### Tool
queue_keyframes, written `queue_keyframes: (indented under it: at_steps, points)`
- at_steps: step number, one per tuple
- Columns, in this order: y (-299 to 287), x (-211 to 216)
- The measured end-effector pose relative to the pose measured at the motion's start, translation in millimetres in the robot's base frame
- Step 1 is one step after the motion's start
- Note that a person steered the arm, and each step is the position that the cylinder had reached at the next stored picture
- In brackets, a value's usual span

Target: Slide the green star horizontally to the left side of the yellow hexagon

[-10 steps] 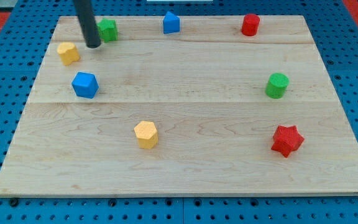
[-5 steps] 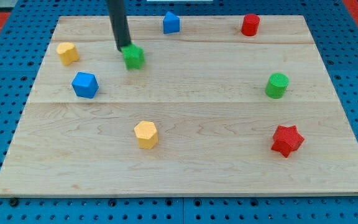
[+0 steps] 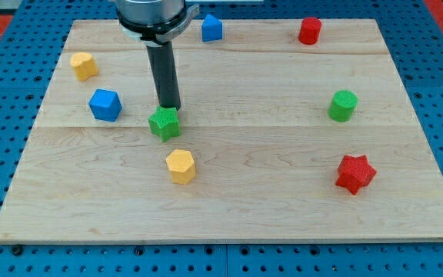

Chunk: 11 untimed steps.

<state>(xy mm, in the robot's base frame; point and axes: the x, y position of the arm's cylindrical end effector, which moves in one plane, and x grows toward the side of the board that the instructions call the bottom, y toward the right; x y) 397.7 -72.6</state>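
Observation:
The green star [image 3: 164,123] lies left of the board's middle. It sits just above the yellow hexagon [image 3: 181,166] and slightly to its left, with a small gap between them. My tip [image 3: 169,105] is at the star's top edge, touching it or nearly so. The dark rod rises from there to the arm's head at the view's top.
A blue block [image 3: 104,105] lies left of the star. A second yellow block [image 3: 84,65] is at the upper left, a blue block [image 3: 211,28] and a red cylinder [image 3: 309,31] along the top. A green cylinder [image 3: 342,105] and a red star [image 3: 355,173] are at the right.
My tip has moved down and to the right across the board, pushing the green star from the upper left corner down to just above the yellow hexagon. Other blocks stayed put.

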Motion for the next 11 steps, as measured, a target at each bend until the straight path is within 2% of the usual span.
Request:
queue_keyframes:
  at_steps: [1,2,3,4,5,6,7,8,9,10,11]
  points:
    - [24.1,19.1]
    - [-12.1,55.5]
    - [-48.3,72.0]
    - [-46.7,24.9]
    - [-82.7,32.2]
    - [-100.7,67.4]
    - [-104.4,53.9]
    - [-55.9,48.0]
    - [-57.2,97.2]
    - [-99.5,105.0]
    - [-110.9,99.7]
